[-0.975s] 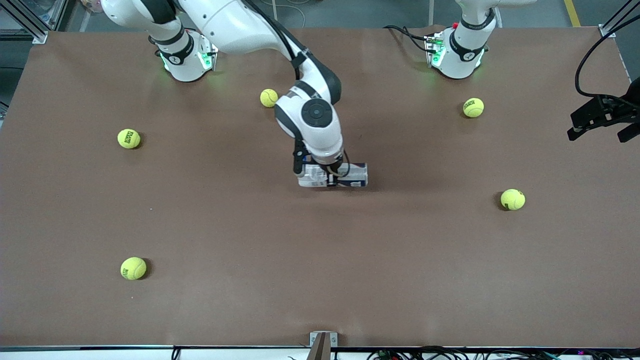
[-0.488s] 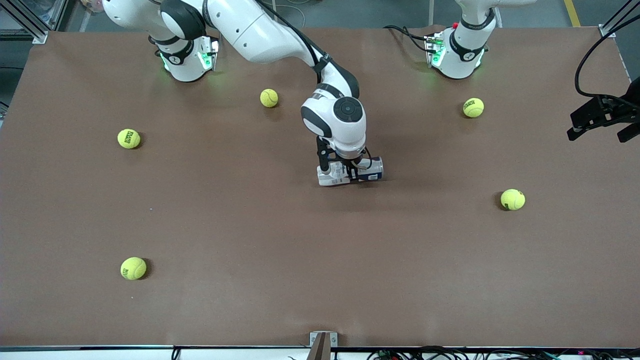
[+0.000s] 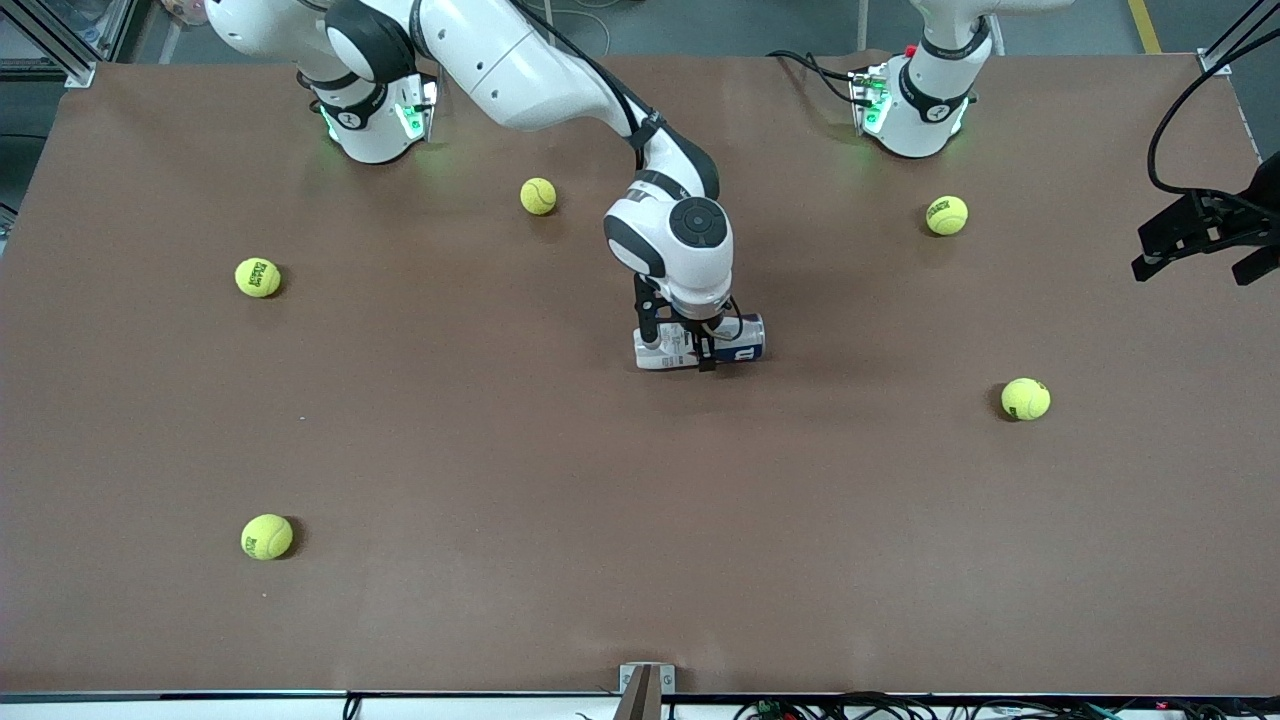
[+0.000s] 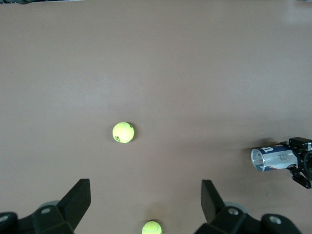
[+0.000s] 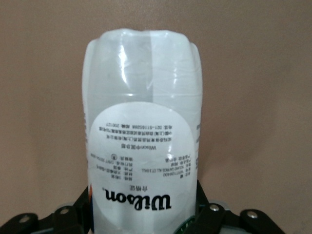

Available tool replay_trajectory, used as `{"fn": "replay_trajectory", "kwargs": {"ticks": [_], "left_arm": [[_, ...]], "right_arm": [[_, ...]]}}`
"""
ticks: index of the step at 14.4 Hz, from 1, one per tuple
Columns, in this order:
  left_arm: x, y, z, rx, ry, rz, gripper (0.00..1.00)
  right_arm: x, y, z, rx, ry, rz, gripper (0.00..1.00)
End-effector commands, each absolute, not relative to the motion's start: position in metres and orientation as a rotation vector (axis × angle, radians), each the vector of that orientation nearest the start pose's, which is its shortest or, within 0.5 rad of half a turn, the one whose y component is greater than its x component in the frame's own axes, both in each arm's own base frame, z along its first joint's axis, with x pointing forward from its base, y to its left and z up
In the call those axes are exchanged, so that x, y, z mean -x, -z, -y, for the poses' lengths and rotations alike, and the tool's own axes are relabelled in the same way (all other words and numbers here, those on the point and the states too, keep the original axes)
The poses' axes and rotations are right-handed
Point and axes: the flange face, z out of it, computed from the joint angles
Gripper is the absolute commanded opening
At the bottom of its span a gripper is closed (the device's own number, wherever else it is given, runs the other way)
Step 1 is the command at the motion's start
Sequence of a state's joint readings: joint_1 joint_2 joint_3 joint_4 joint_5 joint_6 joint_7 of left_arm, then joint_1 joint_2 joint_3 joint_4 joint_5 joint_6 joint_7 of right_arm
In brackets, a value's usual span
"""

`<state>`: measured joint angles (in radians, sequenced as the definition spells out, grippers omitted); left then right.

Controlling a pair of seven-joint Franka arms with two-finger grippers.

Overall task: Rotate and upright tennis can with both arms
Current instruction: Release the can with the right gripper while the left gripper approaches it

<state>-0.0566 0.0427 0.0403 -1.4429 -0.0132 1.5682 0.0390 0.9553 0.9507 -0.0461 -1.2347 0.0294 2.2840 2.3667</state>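
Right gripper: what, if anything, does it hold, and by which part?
The right gripper holds nothing; it is opening around the middle of the clear plastic tennis can with white and navy label, lying sideways. The left gripper holds nothing.

My table [image 3: 500, 450] has a brown surface. The tennis can [image 3: 745, 340] lies on its side near the middle, and five yellow tennis balls lie well apart around it, one of them [image 3: 1026, 399] toward my left arm's end.

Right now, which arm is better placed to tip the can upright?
Right. The right gripper straddles the tennis can, lying on its side mid-table. The left gripper, open, hangs high at the table's end, clear of it.
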Motion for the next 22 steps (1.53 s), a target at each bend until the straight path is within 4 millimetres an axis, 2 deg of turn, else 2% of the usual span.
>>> {"fn": "replay_trajectory", "kwargs": {"ticks": [1, 2, 3, 5, 7, 10, 11, 12, 14, 15, 16, 19, 21, 22], "left_arm": [[-0.576, -0.644, 0.017, 3.151, 0.076, -0.1, 1.0], [-0.58, -0.628, 0.022, 3.153, 0.001, -0.122, 1.0], [-0.581, -0.606, 0.037, 3.15, -0.106, -0.158, 1.0], [-0.589, -0.548, 0.061, 3.172, -0.312, -0.201, 1.0], [-0.594, -0.508, 0.068, 3.278, -0.445, -0.164, 1.0], [-0.596, -0.46, 0.078, 3.392, -0.583, -0.08, 1.0], [-0.594, -0.442, 0.079, 3.449, -0.611, -0.019, 1.0], [-0.59, -0.422, 0.073, 3.521, -0.636, 0.086, 1.0], [-0.58, -0.389, 0.078, 3.629, -0.705, 0.23, 1.0], [-0.576, -0.377, 0.081, 3.661, -0.732, 0.281, 1.0], [-0.571, -0.363, 0.085, 3.697, -0.761, 0.345, 1.0], [-0.549, -0.32, 0.103, 3.842, -0.791, 0.457, 1.0], [-0.53, -0.29, 0.116, 3.947, -0.753, 0.497, 1.0], [-0.521, -0.275, 0.126, 3.993, -0.717, 0.532, 1.0]], "right_arm": [[-0.464, -0.205, -0.617, 2.254, 0.051, -2.02, 1.0], [-0.465, -0.206, -0.618, 2.253, 0.051, -2.018, 1.0], [-0.465, -0.209, -0.619, 2.252, 0.051, -2.017, 1.0], [-0.468, -0.23, -0.623, 2.275, 0.052, -2.039, 1.0], [-0.467, -0.243, -0.621, 2.311, 0.051, -2.076, 1.0], [-0.468, -0.262, -0.613, 2.34, 0.036, -2.12, 1.0], [-0.478, -0.269, -0.605, 2.332, 0.033, -2.131, 1.0], [-0.491, -0.285, -0.595, 2.339, 0.03, -2.102, 1.0], [-0.518, -0.306, -0.566, 2.493, 0.02, -1.95, 1.0], [-0.527, -0.325, -0.549, 2.611, 0.012, -1.828, 1.0], [-0.541, -0.337, -0.524, 2.719, -0.009, -1.738, 1.0], [-0.592, -0.38, -0.439, 2.896, -0.096, -1.463, 1.0], [-0.614, -0.394, -0.379, 2.999, -0.173, -1.221, 1.0], [-0.625, -0.402, -0.341, 3.028, -0.195, -1.118, 1.0]]}}
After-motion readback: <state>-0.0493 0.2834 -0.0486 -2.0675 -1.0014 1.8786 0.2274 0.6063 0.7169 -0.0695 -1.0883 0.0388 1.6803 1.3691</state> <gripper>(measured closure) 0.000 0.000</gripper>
